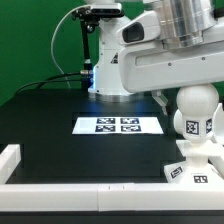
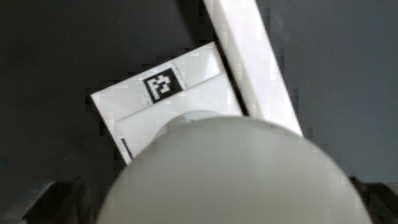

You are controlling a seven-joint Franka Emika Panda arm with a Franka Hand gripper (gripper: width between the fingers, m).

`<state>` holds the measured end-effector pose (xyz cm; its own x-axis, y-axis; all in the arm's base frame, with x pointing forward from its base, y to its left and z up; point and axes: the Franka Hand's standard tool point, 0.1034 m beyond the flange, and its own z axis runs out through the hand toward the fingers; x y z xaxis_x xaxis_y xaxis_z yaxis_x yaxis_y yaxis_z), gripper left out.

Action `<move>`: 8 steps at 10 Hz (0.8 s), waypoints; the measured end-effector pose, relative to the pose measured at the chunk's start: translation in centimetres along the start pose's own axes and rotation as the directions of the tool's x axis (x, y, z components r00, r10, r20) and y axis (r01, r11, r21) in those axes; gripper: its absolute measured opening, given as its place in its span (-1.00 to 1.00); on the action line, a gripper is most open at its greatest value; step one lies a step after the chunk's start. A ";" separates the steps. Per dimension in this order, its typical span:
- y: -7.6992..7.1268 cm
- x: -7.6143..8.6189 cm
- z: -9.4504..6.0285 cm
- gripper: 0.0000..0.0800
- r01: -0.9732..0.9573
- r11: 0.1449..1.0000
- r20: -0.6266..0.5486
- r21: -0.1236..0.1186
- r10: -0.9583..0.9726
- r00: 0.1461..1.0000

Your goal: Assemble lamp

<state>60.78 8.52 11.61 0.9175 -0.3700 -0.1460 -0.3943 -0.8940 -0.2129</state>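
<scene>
- The lamp's base sits on the black table at the exterior view's right, close to the white rail that borders the table's front edge.
- The bulb stands upright on top of the base, round head up, with a square tag facing the exterior camera on the body below the head.
- The pictures do not show how deep the bulb sits in the base.
- In the wrist view the bulb's head is large and blurred in the foreground. Behind it lie one flat side of the base with a tag and the rail just beside that side. Whether base and rail touch cannot be told.
- The gripper hangs over the bulb, its two fingers showing only as dark blurs on either side of the round head.
- The fingers are apart with the head between them. Whether they press on the bulb cannot be told.
- The robot arm reaches in from the top of the exterior view and fills the upper right.
- The marker board lies flat in the middle of the table, well apart from the base.
</scene>
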 end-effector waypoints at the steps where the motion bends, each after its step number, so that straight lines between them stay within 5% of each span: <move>1: -0.2 0.1 -0.1 0.75 0.004 1.000 -0.010 0.002 -0.004 1.000; 3: -0.2 0.3 -0.1 0.68 -0.011 1.000 -0.016 0.004 0.011 1.000; 4: -0.2 0.3 0.0 0.42 -0.031 1.000 -0.016 0.004 0.031 0.999; 8: -0.2 0.3 0.0 0.43 -0.258 0.966 -0.019 0.010 0.258 0.966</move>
<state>61.12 8.63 11.62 0.7853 -0.5930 -0.1780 -0.6184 -0.7656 -0.1775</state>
